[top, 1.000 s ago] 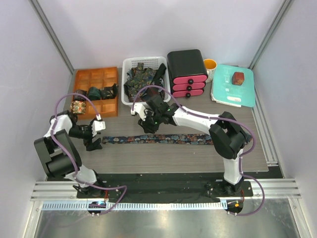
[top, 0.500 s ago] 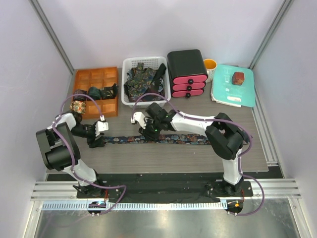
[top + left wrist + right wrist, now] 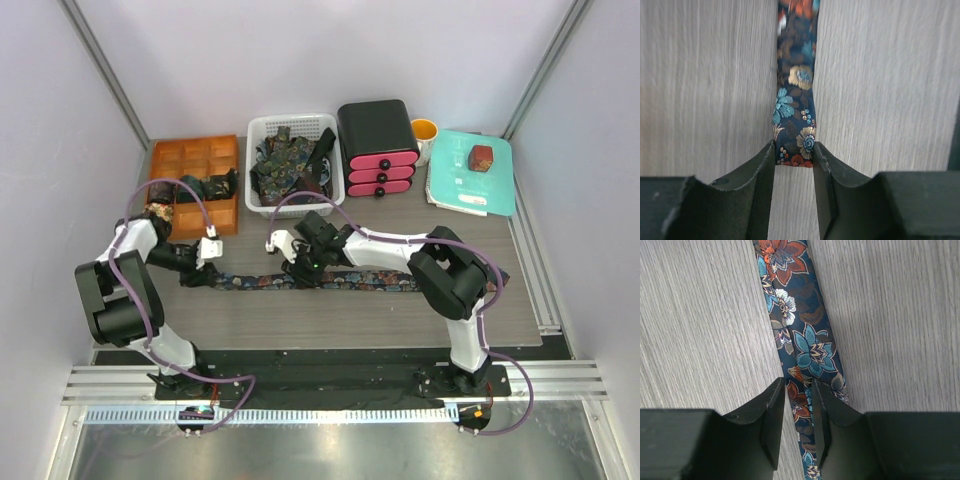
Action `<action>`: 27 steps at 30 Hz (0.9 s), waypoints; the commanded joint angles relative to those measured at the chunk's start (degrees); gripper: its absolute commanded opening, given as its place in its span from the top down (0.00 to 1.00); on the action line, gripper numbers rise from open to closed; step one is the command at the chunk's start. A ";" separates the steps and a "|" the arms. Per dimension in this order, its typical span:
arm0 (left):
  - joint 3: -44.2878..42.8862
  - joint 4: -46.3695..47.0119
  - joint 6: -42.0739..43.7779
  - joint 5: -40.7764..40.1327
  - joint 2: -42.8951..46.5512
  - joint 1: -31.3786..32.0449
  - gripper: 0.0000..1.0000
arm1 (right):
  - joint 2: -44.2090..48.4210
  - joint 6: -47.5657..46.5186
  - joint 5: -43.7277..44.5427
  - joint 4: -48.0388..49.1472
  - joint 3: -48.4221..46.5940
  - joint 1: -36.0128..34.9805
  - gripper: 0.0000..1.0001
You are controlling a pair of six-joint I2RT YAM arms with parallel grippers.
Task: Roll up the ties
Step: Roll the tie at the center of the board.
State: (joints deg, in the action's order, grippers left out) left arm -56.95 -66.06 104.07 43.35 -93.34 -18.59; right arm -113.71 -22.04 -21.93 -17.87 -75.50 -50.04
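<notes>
Left gripper closing on tie end (right gripper (image 3: 798, 386) nips mid-strip).

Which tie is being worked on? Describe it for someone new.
Find the white basket at the back of the table. In front of it, one dark floral tie lies stretched flat across the wood. Unlike the rolled ties in the orange tray and the heap in the basket, it lies unrolled.
</notes>
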 commanded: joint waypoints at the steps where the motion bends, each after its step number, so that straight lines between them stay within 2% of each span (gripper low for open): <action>1: -2.90 -5.40 -1.23 5.07 3.78 4.17 0.66 | 1.12 2.17 -1.71 2.22 -0.52 -0.06 0.67; 3: -3.08 -4.69 -2.64 5.42 4.48 6.63 0.68 | 1.91 4.45 -2.15 2.31 -1.22 0.12 0.66; 8: -3.00 -0.32 -8.61 7.27 4.83 12.33 0.69 | 4.98 15.16 -4.96 7.04 -1.40 3.27 0.50; 10: -2.56 2.85 -13.88 7.45 4.75 14.27 0.70 | 6.82 25.00 -7.67 10.47 0.53 5.29 0.41; 13: -1.42 8.92 -20.56 8.32 3.96 17.61 0.71 | 8.50 35.80 -9.62 16.63 3.43 7.68 0.36; 17: -0.88 15.95 -26.98 7.98 2.12 22.61 0.76 | 8.86 45.93 -10.67 22.24 5.45 7.68 0.36; 20: -0.97 19.47 -29.36 6.74 1.59 23.07 0.78 | 7.81 54.69 -12.69 28.99 7.21 7.68 0.42; 23: -3.16 16.77 -27.70 6.57 -0.43 23.60 0.78 | 5.88 59.73 -13.22 32.54 7.30 7.68 0.44; 27: -5.01 13.77 -25.59 5.96 -2.02 24.13 0.78 | 4.99 62.55 -12.71 34.57 6.25 7.77 0.38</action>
State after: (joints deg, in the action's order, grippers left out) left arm -59.20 -51.07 77.95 48.99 -94.11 4.93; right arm -108.05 32.45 -33.74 9.15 -68.10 -42.26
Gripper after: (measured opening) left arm 0.223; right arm 0.585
